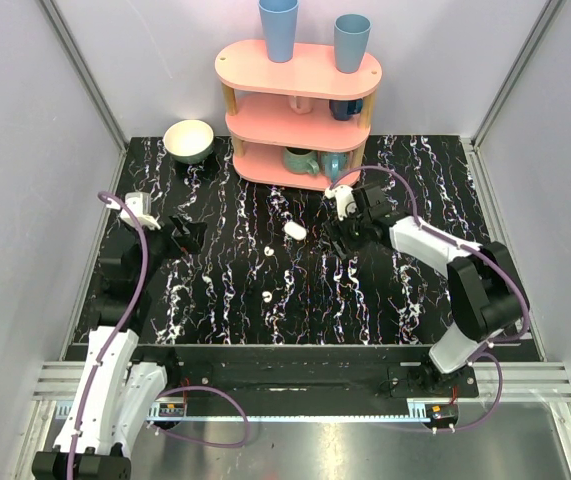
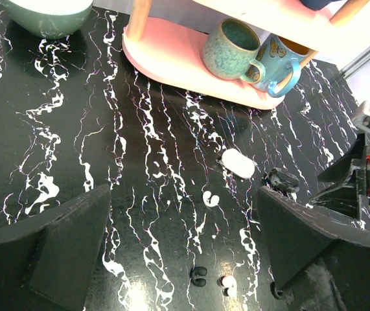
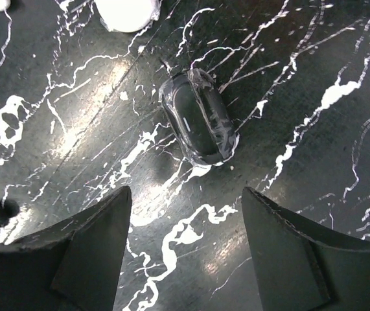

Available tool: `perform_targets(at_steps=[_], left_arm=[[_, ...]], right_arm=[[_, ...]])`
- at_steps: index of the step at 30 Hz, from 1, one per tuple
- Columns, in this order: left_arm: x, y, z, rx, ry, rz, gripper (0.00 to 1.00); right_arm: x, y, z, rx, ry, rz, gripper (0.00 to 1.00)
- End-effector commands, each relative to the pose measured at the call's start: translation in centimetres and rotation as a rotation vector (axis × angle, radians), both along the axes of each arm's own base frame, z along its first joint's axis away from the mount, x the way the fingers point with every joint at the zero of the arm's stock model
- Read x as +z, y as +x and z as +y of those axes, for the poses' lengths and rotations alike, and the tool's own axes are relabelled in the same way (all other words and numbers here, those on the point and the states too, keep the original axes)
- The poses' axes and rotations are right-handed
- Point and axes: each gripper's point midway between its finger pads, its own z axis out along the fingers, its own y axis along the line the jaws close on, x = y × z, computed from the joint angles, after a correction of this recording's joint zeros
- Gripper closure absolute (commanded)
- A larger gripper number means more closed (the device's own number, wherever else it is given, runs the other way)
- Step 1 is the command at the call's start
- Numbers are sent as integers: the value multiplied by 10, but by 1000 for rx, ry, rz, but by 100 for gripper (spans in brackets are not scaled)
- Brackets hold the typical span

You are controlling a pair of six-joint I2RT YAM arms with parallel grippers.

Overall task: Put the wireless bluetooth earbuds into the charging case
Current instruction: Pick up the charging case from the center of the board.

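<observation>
white charging case [image 2: 238,162] beside black case [image 2: 282,180]; mug [image 2: 283,59] shows butterfly

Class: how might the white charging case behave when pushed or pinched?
The white charging case looks rounded and glossy, so it may slip out of a pinch. Lying flat, it would likely slide, not roll, when pushed. Small, so probably light.

Materials and finishes

The tabletop [image 3: 314,162] is glossy black marble-look sheet, white-veined and finely scratched. The charging case [image 2: 238,162] and earbuds [image 2: 210,199] look smooth glossy white plastic. A dark case [image 3: 199,124] wears crinkled clear film. The fingers [image 3: 74,259] of the right gripper [image 3: 185,191] are matt black plastic
</observation>
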Motion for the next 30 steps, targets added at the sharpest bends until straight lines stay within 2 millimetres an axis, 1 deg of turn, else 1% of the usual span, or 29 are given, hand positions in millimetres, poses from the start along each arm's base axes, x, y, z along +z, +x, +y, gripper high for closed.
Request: perform_targets(at_steps=[1,6,10,12,13,15,17,19,21,24,25,30], left_arm=[[14,0,-1,0,9,-66,1],[12,2,1,12,13,-70,1],[10,2,3,28,18,-67,1],[10,2,3,33,19,-67,1],[10,3,3,36,20,-67,1],[9,3,5,43,23,-66,1],[8,3,6,53,26,-67,1],[8,3,7,56,28,-67,1],[8,4,7,59,30,-69,1],[8,5,7,66,24,-69,1],[6,5,8,75,17,-62,1],[3,7,13,105,14,-48,1]], right_arm=[[-6,13,13,133,-23,-85,25],[-13,25,15,150,-53,-130,26],[-21,27,14,218,-105,-158,24],[-26,27,14,233,-117,-153,24],[-25,29,14,245,-122,-157,25],[-32,29,14,250,-134,-139,26],[-36,30,15,259,-141,-131,30],[-37,34,15,254,-149,-130,31],[-42,34,14,258,-158,-118,34],[-44,40,13,250,-175,-120,33],[-47,41,13,254,-182,-117,32],[-51,44,12,258,-199,-122,31]])
